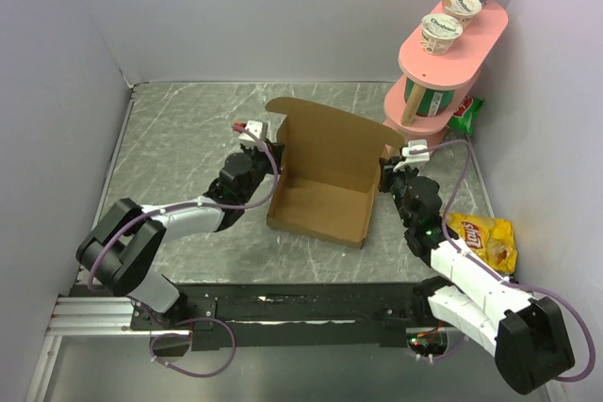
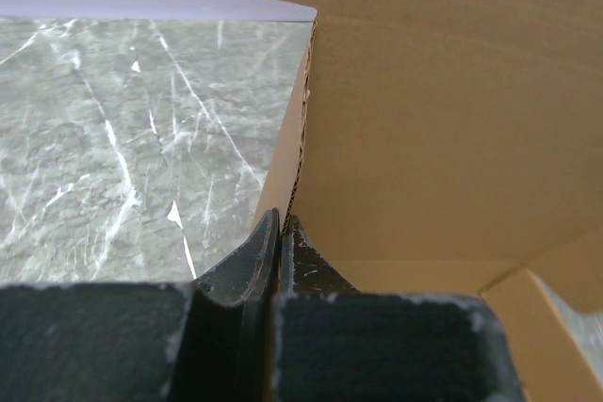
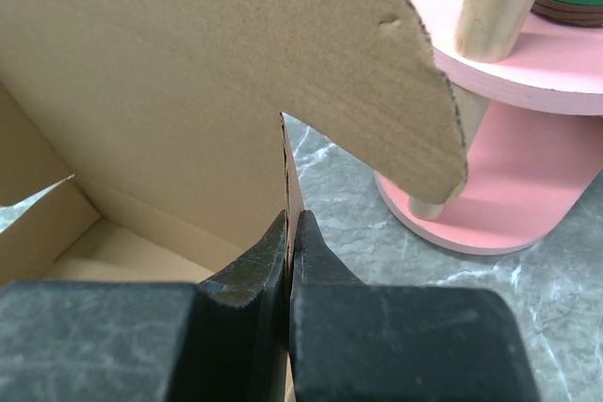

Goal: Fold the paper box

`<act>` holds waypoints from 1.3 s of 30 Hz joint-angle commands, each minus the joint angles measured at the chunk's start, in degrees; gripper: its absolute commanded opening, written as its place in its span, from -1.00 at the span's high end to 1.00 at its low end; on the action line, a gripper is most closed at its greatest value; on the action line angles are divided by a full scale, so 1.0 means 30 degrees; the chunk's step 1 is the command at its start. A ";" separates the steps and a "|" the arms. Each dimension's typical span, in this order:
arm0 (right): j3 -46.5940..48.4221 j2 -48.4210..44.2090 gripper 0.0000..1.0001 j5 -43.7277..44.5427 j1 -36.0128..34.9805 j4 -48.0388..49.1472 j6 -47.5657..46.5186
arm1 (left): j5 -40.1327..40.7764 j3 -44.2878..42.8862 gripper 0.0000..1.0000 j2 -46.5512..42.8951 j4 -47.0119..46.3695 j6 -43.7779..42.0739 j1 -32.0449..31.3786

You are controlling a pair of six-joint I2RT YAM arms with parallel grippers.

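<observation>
The paper box (image 1: pixel 325 171) is plain brown cardboard, half formed, in the middle of the table with its lid flap standing up at the back. My left gripper (image 1: pixel 274 159) is shut on the box's left side wall (image 2: pixel 292 167); its fingers (image 2: pixel 254 251) pinch the wall's edge. My right gripper (image 1: pixel 384 174) is shut on the box's right side wall (image 3: pixel 290 171), fingers (image 3: pixel 316 251) on either side of it. The box's inside floor shows in both wrist views (image 3: pixel 113 247).
A pink two-tier stand (image 1: pixel 443 63) with yogurt cups (image 1: pixel 441 33) stands at the back right, close to the box's lid flap (image 3: pixel 283 35). A yellow chip bag (image 1: pixel 485 240) lies beside my right arm. A green packet (image 1: pixel 464 115) lies to the right of the stand's base.
</observation>
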State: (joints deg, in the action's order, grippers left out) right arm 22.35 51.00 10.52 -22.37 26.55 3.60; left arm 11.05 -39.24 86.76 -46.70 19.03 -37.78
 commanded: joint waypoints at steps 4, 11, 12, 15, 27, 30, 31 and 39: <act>-0.0417 -0.0448 1.00 -0.1518 -0.1566 0.1961 0.1759 | 0.0446 -0.1450 0.98 0.1108 0.0507 0.1977 -0.2317; -0.0273 0.0106 1.00 -0.0609 -0.2240 0.2490 0.2201 | 0.1267 -0.1187 0.98 0.1519 -0.0049 0.1803 -0.3197; -0.0185 0.0166 1.00 -0.0550 -0.2269 0.2460 0.2113 | 0.1500 -0.0983 0.98 0.1519 -0.0136 0.1744 -0.3343; 0.0166 0.0138 1.00 0.0006 -0.2387 0.2081 0.2374 | 0.1824 -0.0165 0.98 0.1285 -0.0748 0.1919 -0.3548; 0.2156 0.1660 1.00 0.2961 -0.3587 0.0677 0.3898 | 0.2059 0.1741 0.98 0.0992 -0.2217 0.2475 -0.4076; 0.2832 0.2012 1.00 0.4307 -0.4114 -0.0232 0.4425 | 0.2147 0.2268 0.98 0.0904 -0.2568 0.2534 -0.4164; 0.3008 0.2187 1.00 0.4488 -0.4231 -0.0351 0.4485 | 0.2147 0.2387 0.98 0.0904 -0.2714 0.2593 -0.4223; 0.3068 0.3271 1.00 0.7620 -0.6105 0.0116 0.6154 | 0.1972 0.3295 0.98 0.0992 -0.3740 0.3382 -0.4428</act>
State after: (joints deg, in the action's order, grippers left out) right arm 28.73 58.52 37.58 -35.11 23.11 12.95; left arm 28.40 -31.38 88.97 -60.62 23.07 -46.63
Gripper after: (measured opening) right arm 0.016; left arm 0.035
